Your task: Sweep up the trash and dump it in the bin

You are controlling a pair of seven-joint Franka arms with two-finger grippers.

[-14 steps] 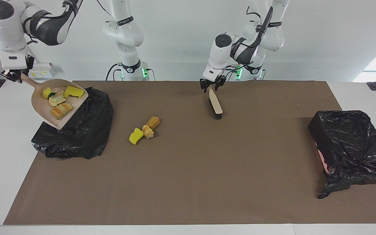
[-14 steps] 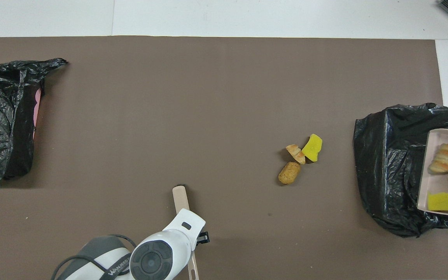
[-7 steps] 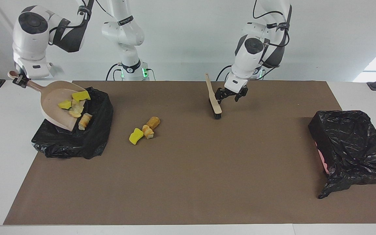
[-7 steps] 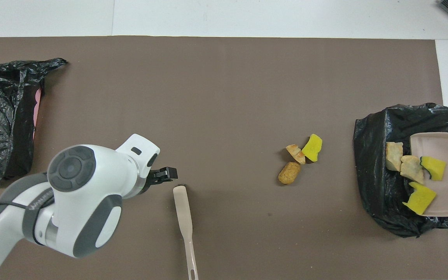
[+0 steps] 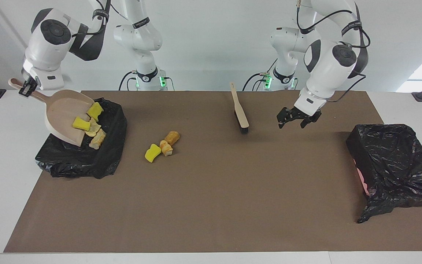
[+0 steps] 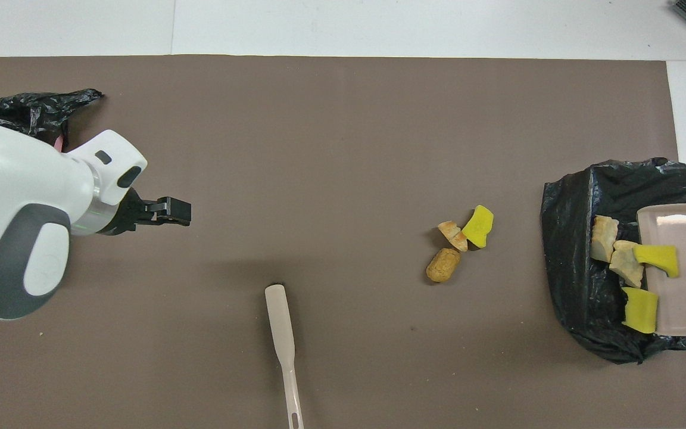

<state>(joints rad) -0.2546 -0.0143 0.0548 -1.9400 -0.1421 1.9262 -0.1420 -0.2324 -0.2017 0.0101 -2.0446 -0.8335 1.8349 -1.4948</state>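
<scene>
We grip the dustpan (image 5: 66, 117) by its handle in the right gripper (image 5: 26, 87), whose fingers are clenched on the handle end. The pan tilts down and away from those fingers, with its lip over the black-lined bin (image 5: 86, 150) at the right arm's end of the table. Four pieces of trash (image 5: 88, 123) sit at the lip, below the fingers: two yellow sponge chunks and two bread pieces, sliding toward the bin's opening. In the overhead view the bread pieces (image 6: 614, 253) already overhang the black liner.

We hold the left gripper (image 5: 294, 119) above the bare brown mat (image 5: 211, 190) with its fingers spread and nothing between them. The brush (image 5: 240, 112) lies on the mat, apart from these fingers on the side toward the right arm, bristle end pointing away from the robots. A second black-lined bin (image 5: 394, 165) stands at the left arm's end of the table.

Three more pieces (image 5: 161, 146) remain on the mat between the brush and the dustpan's bin: one yellow sponge chunk and two bread pieces, close together and well apart from both sets of fingers.
</scene>
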